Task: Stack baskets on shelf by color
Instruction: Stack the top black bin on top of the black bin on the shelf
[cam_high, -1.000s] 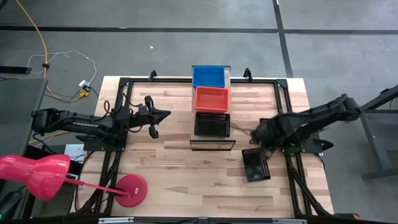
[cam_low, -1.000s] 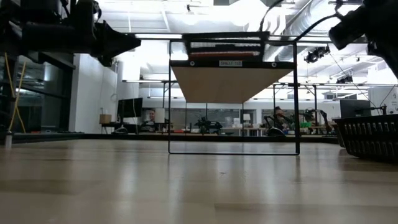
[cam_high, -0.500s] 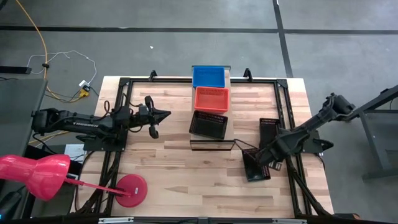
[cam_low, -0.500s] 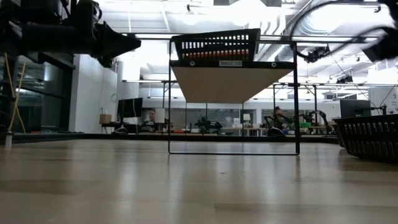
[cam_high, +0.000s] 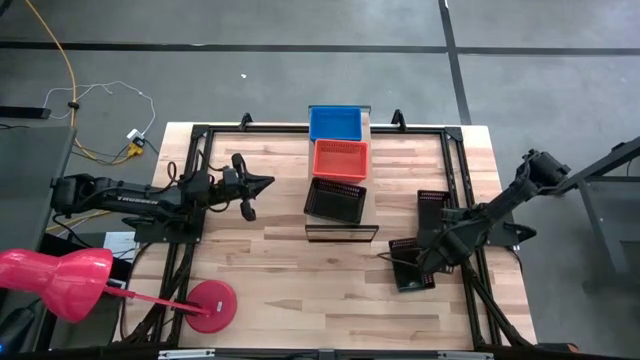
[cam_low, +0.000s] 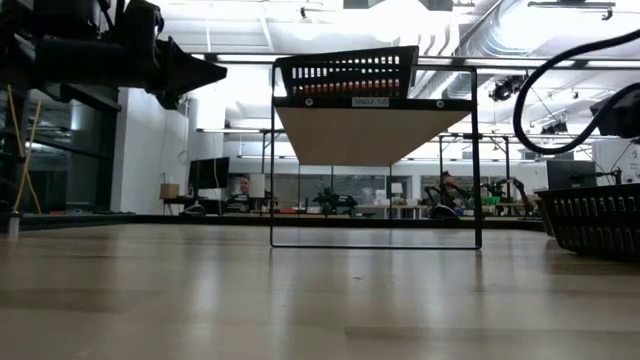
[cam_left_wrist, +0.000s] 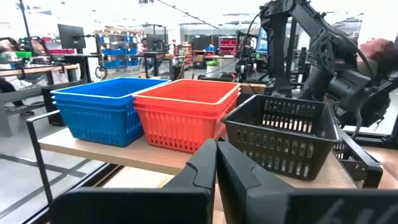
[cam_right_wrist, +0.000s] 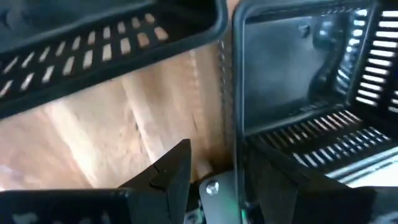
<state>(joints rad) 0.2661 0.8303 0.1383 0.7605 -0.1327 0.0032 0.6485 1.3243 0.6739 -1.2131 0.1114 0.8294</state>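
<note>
From above, the shelf (cam_high: 341, 231) carried a blue basket (cam_high: 335, 122), a red basket (cam_high: 341, 158) and a black basket (cam_high: 336, 201) in a row. Two more black baskets lay on the bench (cam_high: 280, 270): one (cam_high: 432, 208) by the right frame, one (cam_high: 410, 265) under the right claw (cam_high: 415, 262). By that count the job looked mostly done, with those two left. A pink lamp (cam_high: 70, 282) stood at the near left corner, well apart.

The low view showed only the black basket (cam_low: 347, 72) on the shelf and another (cam_low: 595, 220) at the right edge.

At the left wrist, the left claw (cam_left_wrist: 216, 163) hung shut and empty, facing the three baskets.

At the right wrist, the right claw (cam_right_wrist: 211, 165) stood open astride a basket wall (cam_right_wrist: 227, 93), not yet clamped.
</note>
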